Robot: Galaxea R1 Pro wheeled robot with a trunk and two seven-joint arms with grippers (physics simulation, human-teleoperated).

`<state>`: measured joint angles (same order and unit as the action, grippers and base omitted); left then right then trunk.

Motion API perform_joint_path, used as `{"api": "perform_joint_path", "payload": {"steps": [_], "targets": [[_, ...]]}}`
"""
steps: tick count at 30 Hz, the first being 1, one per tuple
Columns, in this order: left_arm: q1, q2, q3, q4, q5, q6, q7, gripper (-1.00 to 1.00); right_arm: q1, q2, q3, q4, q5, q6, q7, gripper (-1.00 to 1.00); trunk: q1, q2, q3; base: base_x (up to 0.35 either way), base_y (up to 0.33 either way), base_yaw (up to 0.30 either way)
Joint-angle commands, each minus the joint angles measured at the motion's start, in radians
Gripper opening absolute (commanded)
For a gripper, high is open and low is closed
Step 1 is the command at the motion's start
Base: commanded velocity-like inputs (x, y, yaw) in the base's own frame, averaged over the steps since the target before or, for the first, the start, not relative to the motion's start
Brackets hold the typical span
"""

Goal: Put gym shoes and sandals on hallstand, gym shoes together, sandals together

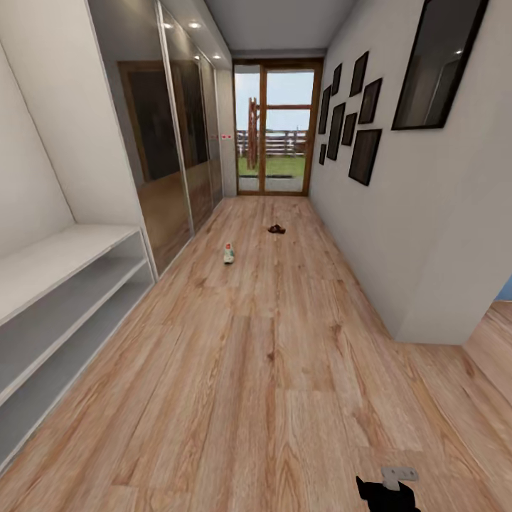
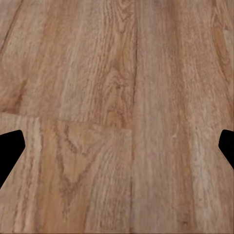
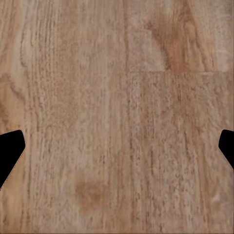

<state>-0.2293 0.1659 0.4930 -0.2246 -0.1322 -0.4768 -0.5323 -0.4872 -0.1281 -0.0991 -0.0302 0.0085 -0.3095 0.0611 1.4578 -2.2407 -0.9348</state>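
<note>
Far down the corridor floor [image 1: 270, 355], one white gym shoe [image 1: 228, 253] stands alone on the planks. A dark brown sandal [image 1: 276, 229] lies further back, nearer the glass door; it may be two close together, too small to tell. A white low bench with two open shelf levels [image 1: 64, 299] runs along the left wall; I cannot tell whether it is the hallstand. My left gripper [image 2: 117, 146] is open over bare planks, and so is my right gripper [image 3: 117, 146]. Nothing lies between either pair of fingers.
Mirrored wardrobe doors [image 1: 174, 142] line the left wall beyond the bench. The right wall [image 1: 398, 235] carries dark picture frames and ends at a corner [image 1: 434, 334] with an opening to the right. A glass door [image 1: 277, 131] closes the far end. A black arm part [image 1: 387, 492] shows at the bottom.
</note>
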Motion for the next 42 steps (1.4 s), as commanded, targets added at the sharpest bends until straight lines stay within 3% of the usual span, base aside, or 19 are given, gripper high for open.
{"api": "perform_joint_path", "payload": {"steps": [1,42], "targets": [[-0.001,0.0,0.009,0.0,-0.011,-0.005,-0.003,1.0,-0.001,0.0,-0.008,0.001,0.001,-0.003,0.006,1.0,0.0,0.0,-0.001,0.326,-0.108,0.0],[-0.001,0.0,0.009,0.001,-0.011,-0.005,-0.003,1.0,-0.001,-0.001,-0.008,0.002,0.002,-0.002,0.01,1.0,0.0,0.0,-0.001,0.326,-0.108,0.0]]}}
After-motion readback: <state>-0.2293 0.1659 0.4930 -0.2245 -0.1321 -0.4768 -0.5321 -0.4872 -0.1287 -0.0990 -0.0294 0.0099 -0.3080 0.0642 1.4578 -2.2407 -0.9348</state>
